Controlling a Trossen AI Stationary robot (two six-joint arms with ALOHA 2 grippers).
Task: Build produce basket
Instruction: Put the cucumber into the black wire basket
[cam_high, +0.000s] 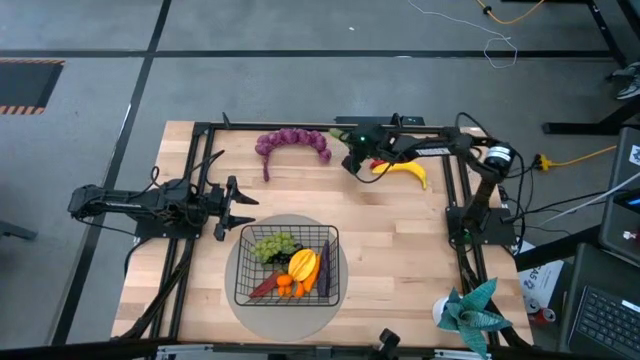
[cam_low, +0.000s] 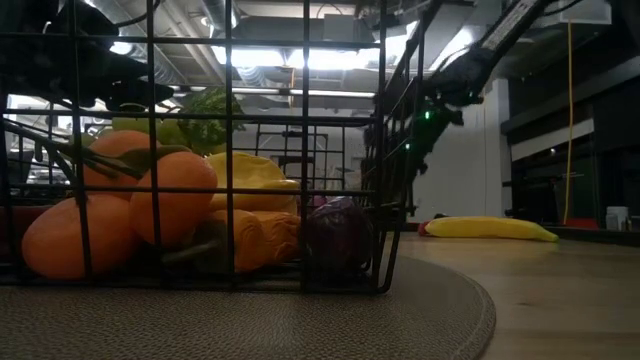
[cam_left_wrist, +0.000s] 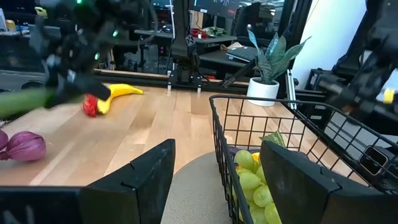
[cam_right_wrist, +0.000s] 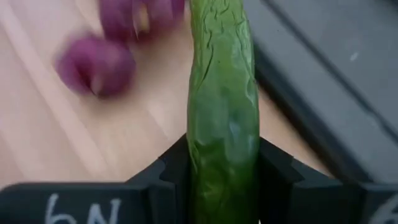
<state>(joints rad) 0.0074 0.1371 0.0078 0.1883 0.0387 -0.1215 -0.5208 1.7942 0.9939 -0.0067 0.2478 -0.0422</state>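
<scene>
Right wrist view shows the right gripper (cam_right_wrist: 224, 180) clamped on the cucumber (cam_right_wrist: 222, 93) near the desk's far edge — it should carry level to the basket (cam_high: 287, 264) at the near edge; the left gripper (cam_high: 232, 207) waits open beside it.

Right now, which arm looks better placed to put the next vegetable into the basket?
The right, I'd say. Its claw already grips the green cucumber at the table's far edge, so it only needs carrying to the basket. The left claw is open and empty beside the basket.
</scene>
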